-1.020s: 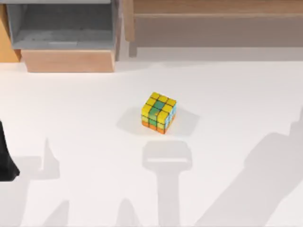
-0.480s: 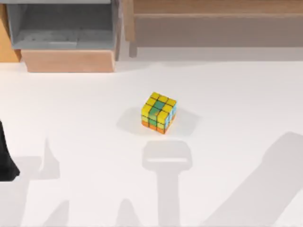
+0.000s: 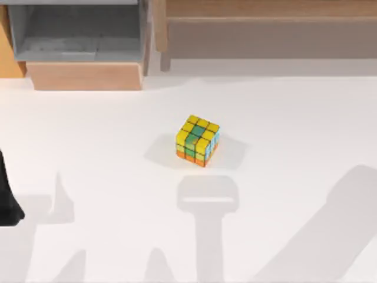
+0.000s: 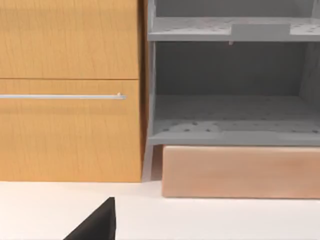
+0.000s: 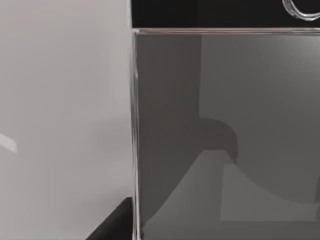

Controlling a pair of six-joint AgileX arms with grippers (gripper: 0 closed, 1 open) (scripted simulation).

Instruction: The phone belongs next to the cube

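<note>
The phone (image 5: 225,130) lies flat right beneath my right wrist camera, home button at its far end. The cube (image 3: 197,140) sits mid-table, and my left arm is nearer. My grip state: cannot tell.

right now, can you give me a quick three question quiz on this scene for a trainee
1. True or false: the cube sits inside the grey shelf unit.
2. The top face of the cube is mostly: A red, B yellow, C white.
3. Fill in: the right wrist view looks closely at a dark screen with a silver rim, which is the ____.

Key: 1 false, it stands on the white table, in front of the shelf unit. 2 B. 3 phone.
</note>
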